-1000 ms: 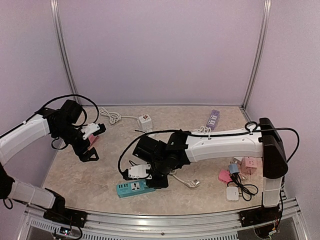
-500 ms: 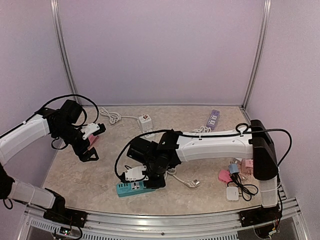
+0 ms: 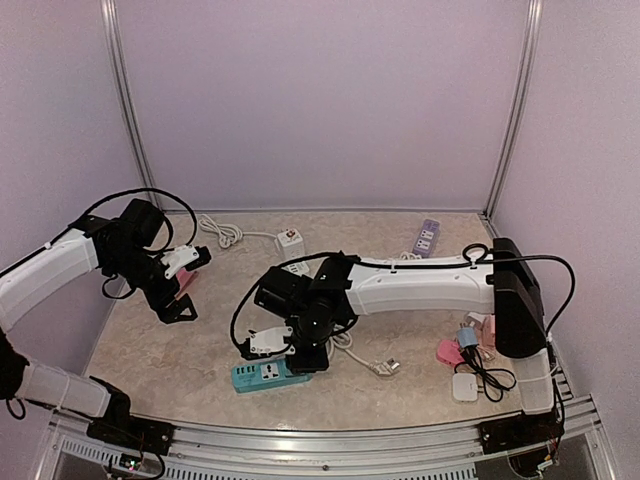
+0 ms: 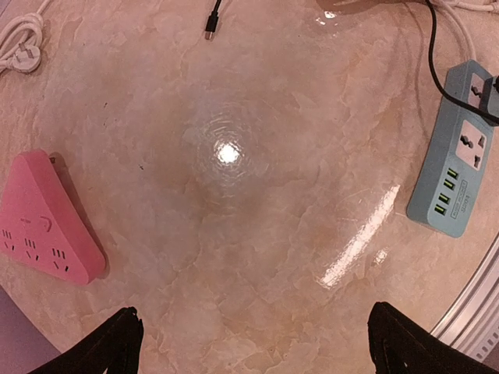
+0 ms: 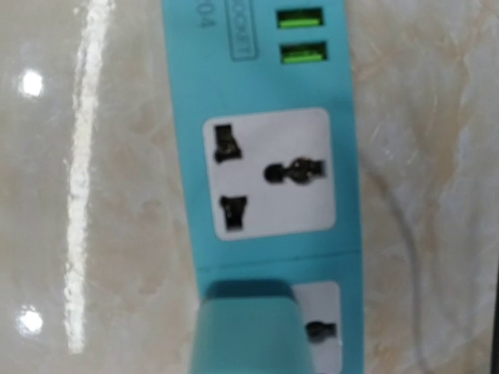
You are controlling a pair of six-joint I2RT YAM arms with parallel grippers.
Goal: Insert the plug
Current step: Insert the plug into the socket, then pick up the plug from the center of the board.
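- right gripper was down over the teal power strip; its fingers weren't in its own camera, but the teal plug sat right where they'd pinch, so I'd call it clamped on that
- plug overlapped the strip's end socket, a bit off to one side; couldn't tell if the pins were in
- left gripper hung wide open and empty, well apart
- so roughly lined up; seating it and letting go looked left to do
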